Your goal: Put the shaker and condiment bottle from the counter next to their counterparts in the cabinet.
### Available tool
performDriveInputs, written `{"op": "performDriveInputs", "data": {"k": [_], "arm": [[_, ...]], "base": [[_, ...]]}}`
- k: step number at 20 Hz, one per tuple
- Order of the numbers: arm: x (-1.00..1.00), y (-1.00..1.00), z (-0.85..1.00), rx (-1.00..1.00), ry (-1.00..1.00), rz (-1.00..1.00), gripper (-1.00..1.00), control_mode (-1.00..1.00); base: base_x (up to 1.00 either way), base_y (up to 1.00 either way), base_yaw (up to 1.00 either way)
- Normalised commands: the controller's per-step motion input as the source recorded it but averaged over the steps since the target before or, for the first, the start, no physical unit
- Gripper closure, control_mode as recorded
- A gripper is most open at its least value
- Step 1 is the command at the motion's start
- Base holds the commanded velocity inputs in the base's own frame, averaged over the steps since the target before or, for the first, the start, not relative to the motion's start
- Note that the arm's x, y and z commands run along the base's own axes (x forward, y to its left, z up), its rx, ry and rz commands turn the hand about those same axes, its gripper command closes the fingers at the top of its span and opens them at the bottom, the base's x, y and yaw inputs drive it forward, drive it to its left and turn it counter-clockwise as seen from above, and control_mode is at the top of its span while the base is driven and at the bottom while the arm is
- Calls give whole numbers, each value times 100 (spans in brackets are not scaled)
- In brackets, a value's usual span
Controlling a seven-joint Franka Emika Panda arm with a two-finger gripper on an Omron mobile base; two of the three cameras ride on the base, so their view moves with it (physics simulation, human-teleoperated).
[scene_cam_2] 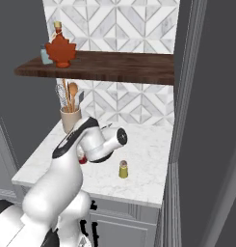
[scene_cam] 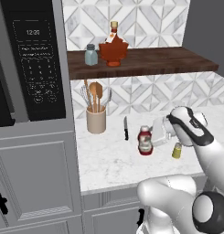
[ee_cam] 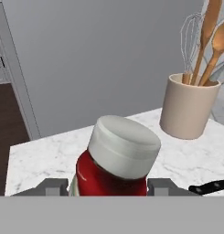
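The gripper [ee_cam: 112, 186] is clenched on the red bottle [scene_cam: 145, 140] standing on the counter [scene_cam: 113, 164] near the yellow shaker [scene_cam: 177, 150]; next, I judge, lift it to the shelf [scene_cam: 145, 61] beside the maple-leaf bottle [scene_cam: 114, 48]

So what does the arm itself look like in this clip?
A glossy white arm of rounded, bulbous segments, with dark grey discs at the joints and a black band around the wrist. The hand view shows two small grey finger tips. No loose cables can be seen.
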Motion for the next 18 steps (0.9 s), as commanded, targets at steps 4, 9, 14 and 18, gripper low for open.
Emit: {"op": "performDriveInputs", "data": {"k": [4, 9, 14, 18], "arm": [[-2, 18, 100, -2, -3, -21, 100, -100], [-2, 4, 100, -3, 0, -39, 100, -100], [-4, -21, 100, 0, 2, -42, 100, -100], [-14, -27, 100, 0, 2, -20, 100, -100]], "base": [[0, 0, 0], [0, 0, 0], [0, 0, 0], [0, 0, 0]]}}
